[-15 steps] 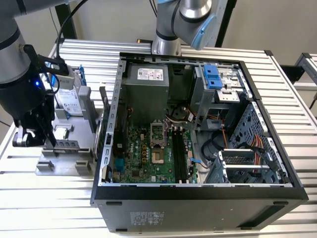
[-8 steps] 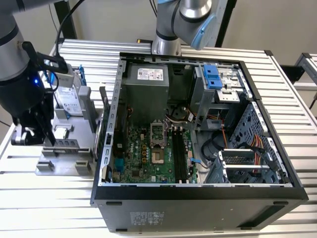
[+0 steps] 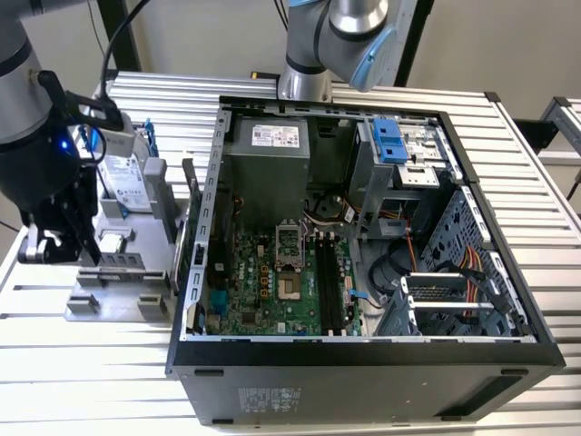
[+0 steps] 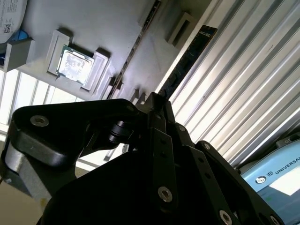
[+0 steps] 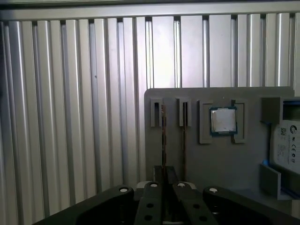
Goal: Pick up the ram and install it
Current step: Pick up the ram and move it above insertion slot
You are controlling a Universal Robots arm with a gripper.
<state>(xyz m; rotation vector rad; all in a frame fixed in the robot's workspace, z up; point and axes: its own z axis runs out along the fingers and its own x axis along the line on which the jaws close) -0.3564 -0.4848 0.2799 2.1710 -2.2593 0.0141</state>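
Note:
The ram (image 4: 190,58) is a long dark stick that juts out from between my fingers over the grey parts tray (image 4: 108,28). My gripper (image 4: 159,101) is shut on its middle. In the first wrist view the ram (image 5: 163,136) shows edge-on at a tray slot and runs into my gripper (image 5: 164,169). In the exterior view my gripper (image 3: 91,254) hangs over the tray (image 3: 118,300) at the exterior view's left with the ram (image 3: 92,238) upright in it, well apart from the open computer case (image 3: 363,354). The motherboard's long dark memory slots (image 3: 329,282) lie in the case.
A second thin stick (image 5: 183,136) stands in the neighbouring tray slot. A square silver processor (image 5: 222,120) sits in its pocket beside it, and a hard drive (image 5: 287,145) beyond. Another arm's base (image 3: 309,54) stands behind the case. Ribbed aluminium table (image 3: 109,381) surrounds everything.

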